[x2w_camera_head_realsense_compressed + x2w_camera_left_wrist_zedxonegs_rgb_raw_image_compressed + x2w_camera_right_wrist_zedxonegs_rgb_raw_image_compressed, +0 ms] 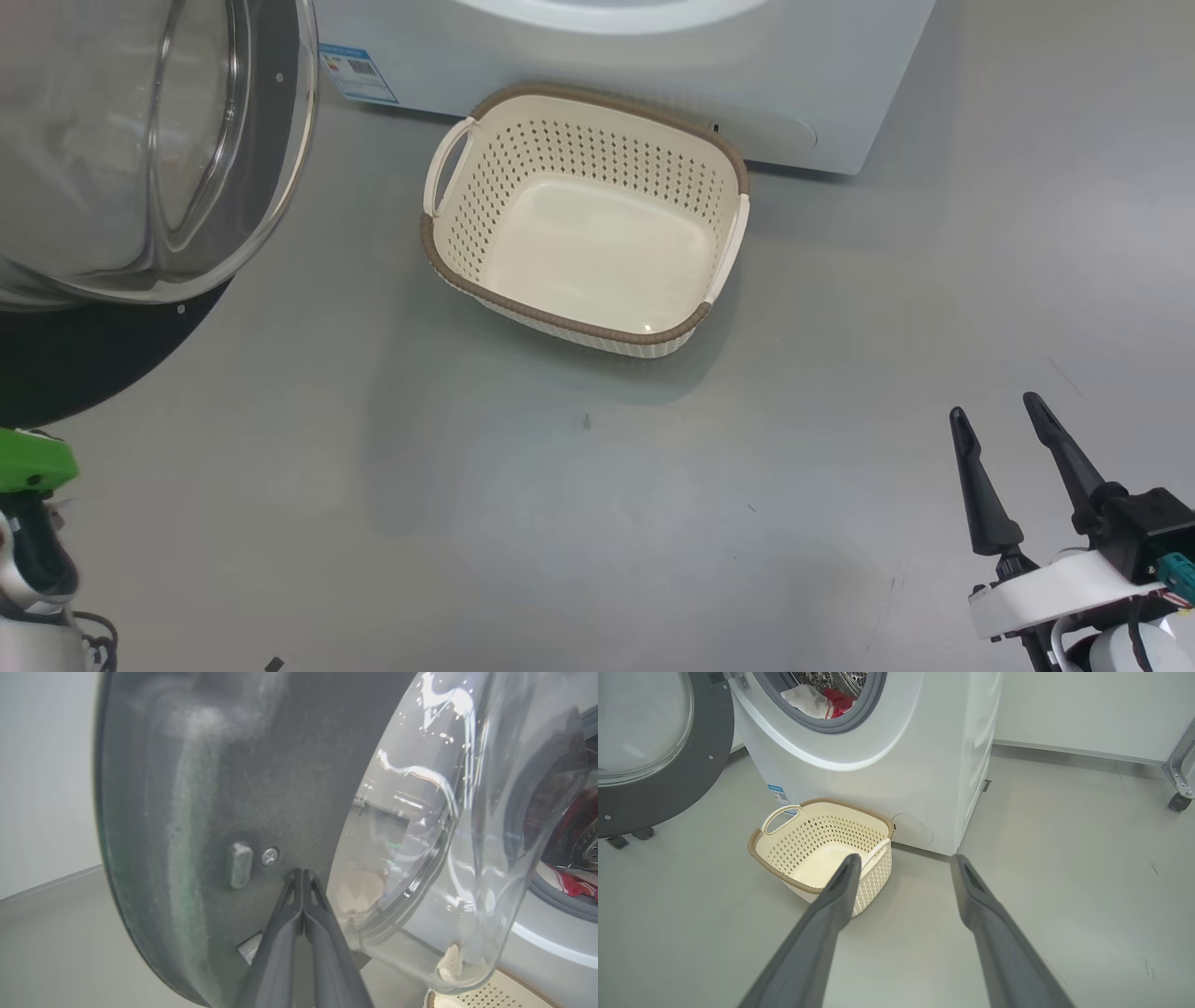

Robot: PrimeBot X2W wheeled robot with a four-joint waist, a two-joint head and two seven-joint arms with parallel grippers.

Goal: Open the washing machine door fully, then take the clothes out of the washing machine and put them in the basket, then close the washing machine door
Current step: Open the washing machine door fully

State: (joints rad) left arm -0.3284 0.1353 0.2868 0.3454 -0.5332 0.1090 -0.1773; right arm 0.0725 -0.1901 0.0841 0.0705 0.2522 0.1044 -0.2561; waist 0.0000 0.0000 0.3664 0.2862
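washing machine door (pixel 140 159) sits at 10 o'clock in the head view, swung out to the side, with its glass bowl bulging toward the camera. the basket (pixel 560 322) sits on the grey floor (pixel 597 523) around 12 o'clock, just in front of the washing machine (pixel 653 75), with nothing in it. the right gripper (pixel 994 408) is at 4 o'clock, its fingers spread apart and holding nothing.

left wrist view: the left gripper (pixel 301 873) has its two fingers pressed together with nothing between them. the tips are right up against the door's dark inner rim (pixel 210 765), just beside a small screw (pixel 270 856). the clothes (pixel 567 884) peek out red and white at 3 o'clock, inside the drum.

right wrist view: the right gripper fingers are wide apart and empty, well back from everything. the basket is at 10 o'clock from the tips, close to the washer front. the clothes lie in the drum mouth at 12 o'clock and the door hangs at 9 o'clock.
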